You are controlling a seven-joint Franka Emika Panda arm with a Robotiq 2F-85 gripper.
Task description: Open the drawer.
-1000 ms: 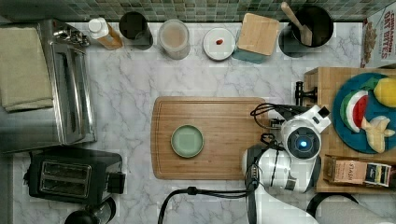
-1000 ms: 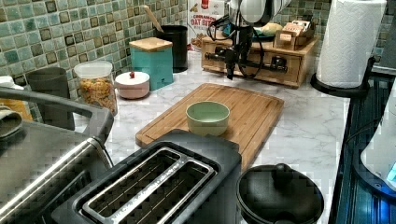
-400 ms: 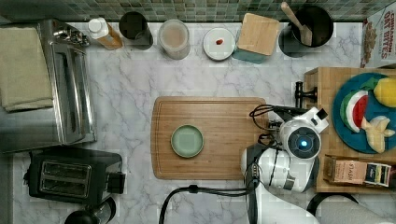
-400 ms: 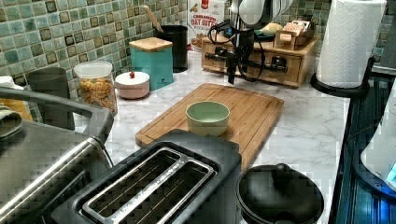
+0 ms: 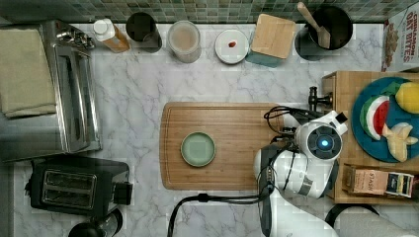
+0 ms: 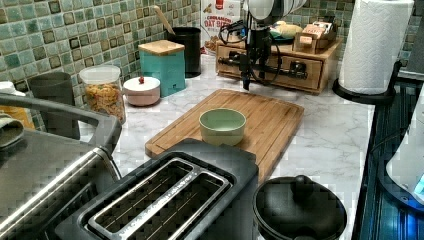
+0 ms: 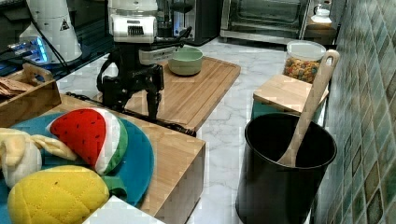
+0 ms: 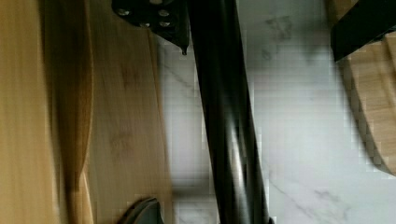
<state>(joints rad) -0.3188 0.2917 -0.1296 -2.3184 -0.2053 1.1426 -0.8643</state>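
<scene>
The black fingers (image 7: 148,93) stand spread on either side of the long black metal bar handle (image 8: 224,116), not yet clamped, and the light wooden drawer (image 6: 280,67) under the fruit tray sits shut, so the pull remains.

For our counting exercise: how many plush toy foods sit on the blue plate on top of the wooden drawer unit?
3 on the blue plate: a watermelon slice, a yellow lemon-like fruit, and a pale cream piece. The picture's edge cuts the plate, so another may be hidden.
</scene>
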